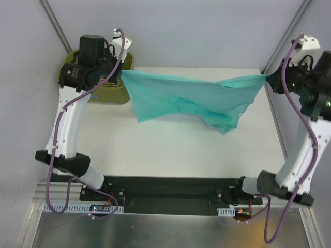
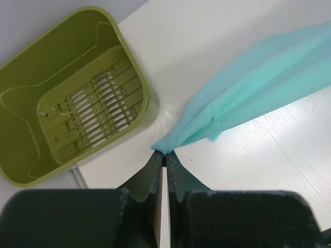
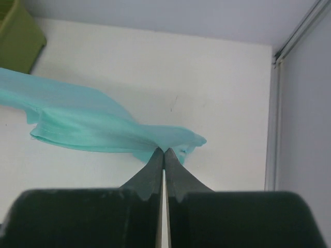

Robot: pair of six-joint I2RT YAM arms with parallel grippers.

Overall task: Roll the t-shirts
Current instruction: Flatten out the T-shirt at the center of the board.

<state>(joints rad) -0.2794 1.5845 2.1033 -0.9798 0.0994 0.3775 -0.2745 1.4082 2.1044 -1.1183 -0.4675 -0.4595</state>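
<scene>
I have the shirt [image 1: 181, 98] up in the air, a thin plain teal one, stretched sideways into a wide band. One end is pinched in the left gripper [image 2: 164, 155] and the other in the right gripper [image 3: 164, 151]. Its top edge runs nearly straight between them. Below that the cloth drapes in loose creased folds, hanging lowest toward my right.

Place: I am working in a robotics lab cell.
Walls: grey panels [image 1: 207, 31] are closing me in.
Frame: metal posts [image 1: 56, 26] are standing in the far corners.
Surface: a white table [image 1: 181, 150] is lying under me.
Mounting: a black rail [image 1: 170, 186] is bearing my arm bases [image 1: 92, 179].
</scene>
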